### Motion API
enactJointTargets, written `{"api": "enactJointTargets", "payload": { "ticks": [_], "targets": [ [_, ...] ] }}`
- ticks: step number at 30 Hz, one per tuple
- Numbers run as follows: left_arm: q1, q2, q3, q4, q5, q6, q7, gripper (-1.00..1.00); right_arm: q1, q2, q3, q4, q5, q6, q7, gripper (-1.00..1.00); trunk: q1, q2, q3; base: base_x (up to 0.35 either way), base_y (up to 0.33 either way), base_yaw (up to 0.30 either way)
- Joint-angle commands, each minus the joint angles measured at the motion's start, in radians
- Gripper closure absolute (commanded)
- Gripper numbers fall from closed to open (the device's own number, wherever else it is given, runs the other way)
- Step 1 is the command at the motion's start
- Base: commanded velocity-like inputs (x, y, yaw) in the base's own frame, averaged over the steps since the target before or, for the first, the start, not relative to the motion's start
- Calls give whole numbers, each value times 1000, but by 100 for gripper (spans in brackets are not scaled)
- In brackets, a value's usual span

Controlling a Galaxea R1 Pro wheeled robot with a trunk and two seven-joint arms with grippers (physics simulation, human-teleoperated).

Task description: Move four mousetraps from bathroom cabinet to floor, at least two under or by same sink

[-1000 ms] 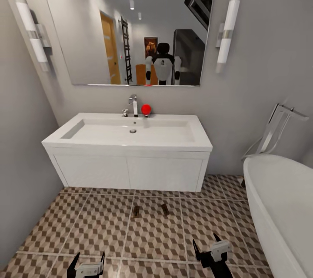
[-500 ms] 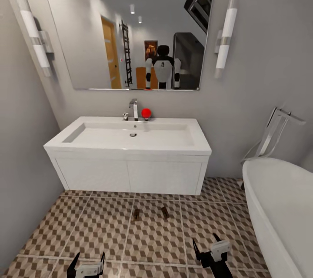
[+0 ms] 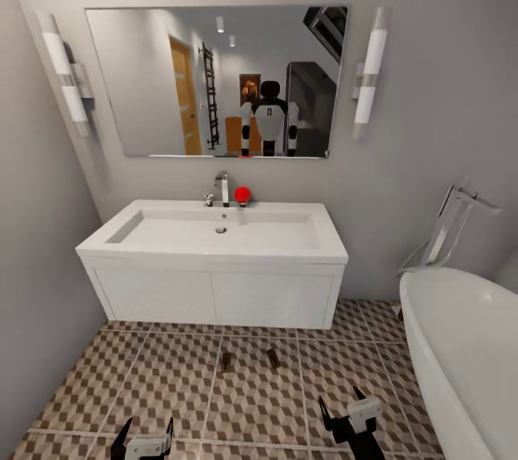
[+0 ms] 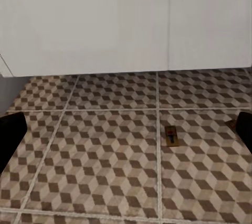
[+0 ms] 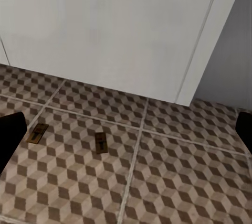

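A: Mousetraps?
B: Two lay on the bathroom floor (image 3: 144,381), one (image 3: 226,361) and another (image 3: 273,358) side by side, apart, just in front of the white sink vanity (image 3: 216,295).
A: Grippers?
B: Left gripper (image 3: 146,440) and right gripper (image 3: 344,410) hung low, both spread wide, holding nothing.

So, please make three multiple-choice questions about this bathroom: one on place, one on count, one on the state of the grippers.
1. Where do the mousetraps lie?
A. in the sink
B. on the patterned floor before the vanity
C. in the bathtub

2. How many mousetraps show on the floor?
A. two
B. four
C. none

3. What do the grippers hold?
A. a trap each
B. a towel
C. nothing

Answers:
1 B: the mousetraps lie on tiles before the vanity.
2 A: two boards show.
3 C: the left gripper and right gripper are open and empty.
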Motion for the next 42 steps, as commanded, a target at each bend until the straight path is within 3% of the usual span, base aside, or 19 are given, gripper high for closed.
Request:
{"api": "enactJointTargets", "payload": {
  "ticks": [1, 42],
  "targets": [
    [-1, -1, -9, 3, 5, -4, 3, -100, -1, 0, 7, 1, -1, -2, -2, -100, -4, 7, 4, 0, 0, 0],
    [-1, -2, -9, 3, 5, -4, 3, -100, -1, -1, 7, 1, -1, -2, -2, -100, -161, 294, 194, 0, 0, 0]
  ]
}}
